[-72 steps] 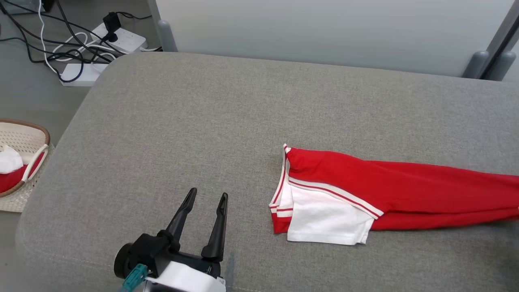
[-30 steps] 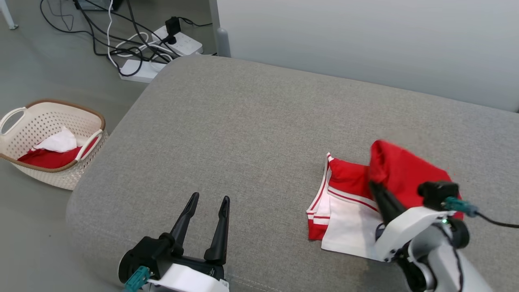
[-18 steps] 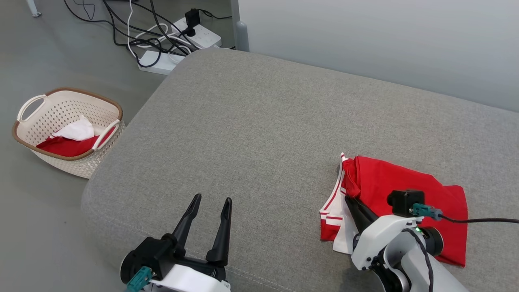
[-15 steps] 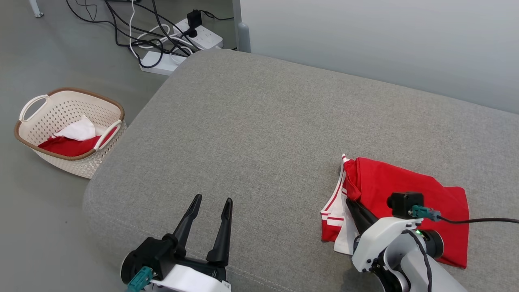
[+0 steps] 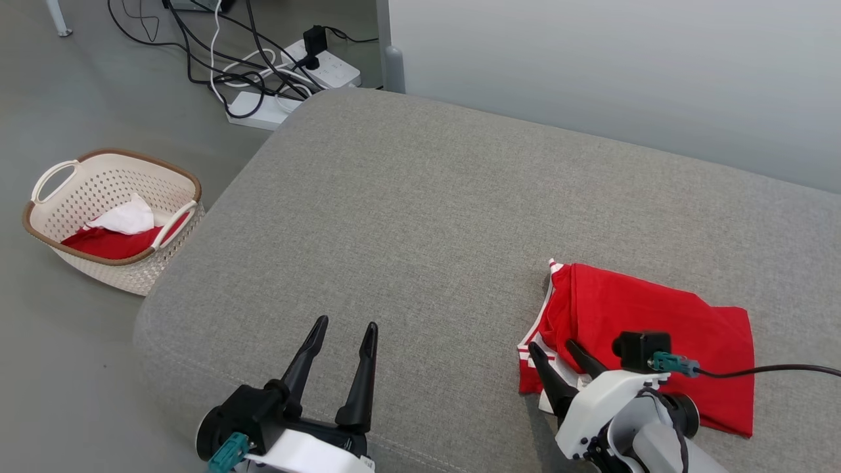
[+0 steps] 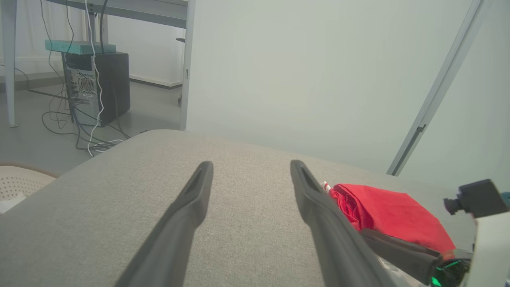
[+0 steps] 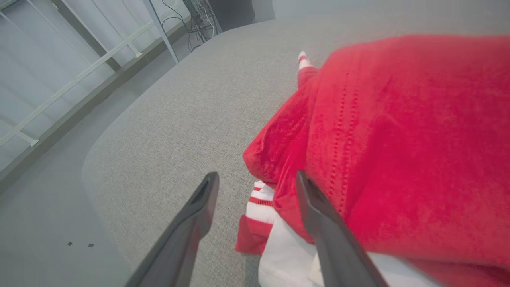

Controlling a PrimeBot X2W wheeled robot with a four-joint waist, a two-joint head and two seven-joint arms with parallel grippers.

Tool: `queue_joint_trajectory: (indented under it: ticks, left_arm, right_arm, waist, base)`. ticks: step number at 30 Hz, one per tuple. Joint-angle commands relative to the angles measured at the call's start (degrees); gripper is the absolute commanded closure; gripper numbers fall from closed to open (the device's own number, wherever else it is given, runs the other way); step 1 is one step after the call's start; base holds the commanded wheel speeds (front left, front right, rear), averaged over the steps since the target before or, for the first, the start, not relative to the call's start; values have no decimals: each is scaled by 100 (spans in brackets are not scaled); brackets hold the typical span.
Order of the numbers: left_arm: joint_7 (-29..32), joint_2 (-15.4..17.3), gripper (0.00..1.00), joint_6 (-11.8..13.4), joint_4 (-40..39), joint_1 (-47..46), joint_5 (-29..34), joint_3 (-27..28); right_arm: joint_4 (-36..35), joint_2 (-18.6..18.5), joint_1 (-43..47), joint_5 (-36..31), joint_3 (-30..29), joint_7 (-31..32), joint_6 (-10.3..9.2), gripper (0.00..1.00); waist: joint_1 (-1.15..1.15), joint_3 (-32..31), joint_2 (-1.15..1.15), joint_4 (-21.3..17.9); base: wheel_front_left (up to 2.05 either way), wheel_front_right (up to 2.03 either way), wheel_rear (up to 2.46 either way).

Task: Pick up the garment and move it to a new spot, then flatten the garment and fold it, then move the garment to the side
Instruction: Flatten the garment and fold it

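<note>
left gripper (image 6: 251, 165) is hovering over grey cushion (image 6: 119, 179), fingers spread apart | red garment (image 6: 392, 211) is lying on cushion just right of its right finger | pale basket (image 6: 20, 183) is showing far left of gripper, beyond cushion edge

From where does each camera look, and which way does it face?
Head view: from the head, down onto the grey upholstered bench; left gripper and right gripper show.
Left wrist view: along the left gripper, across the bench toward the pale wall.
Right wrist view: along the right gripper, close over the red garment.
Shared: all three show the red garment.
</note>
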Motion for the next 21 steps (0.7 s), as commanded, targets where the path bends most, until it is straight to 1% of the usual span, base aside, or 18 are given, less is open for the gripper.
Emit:
queue_joint_trajectory:
  ticks: [1, 6, 10, 17, 18, 21]
  left_arm:
    - [-76, 5, 0, 57, -161, -118, 38, 197]
    - [-76, 5, 0, 90, -192, -81, 63, 244]
    - [-76, 5, 0, 106, -212, -56, 100, 304]
    - [-76, 5, 0, 104, -257, -42, 164, 442]
    - [-76, 5, 0, 104, -257, -42, 164, 442]
    - [-76, 5, 0, 123, -267, -79, 226, 536]
  right_arm:
    - [-168, 61, -176, 104, 148, -178, 2, 0]
    - [-417, 61, -227, 241, 278, -353, 2, 0]
    - [-636, -34, -301, -27, 213, -413, 2, 0]
    - [-1619, -318, -131, -1005, -564, -422, 2, 0]
    - [-1619, -318, -131, -1005, -564, -422, 2, 0]
    - [-2082, -375, 115, -1480, -1057, -422, 2, 0]
  waist:
    - [0, -7, 0, -32]
    - [0, -26, 0, -151]
    - [0, -73, 0, -311]
    - [0, -123, 0, -778]
    - [0, -123, 0, -778]
    - [0, -144, 0, -1094]
  base:
    - [0, 0, 0]
    - [0, 0, 0]
    - [0, 0, 0]
    - [0, 0, 0]
    - [0, 0, 0]
    - [0, 0, 0]
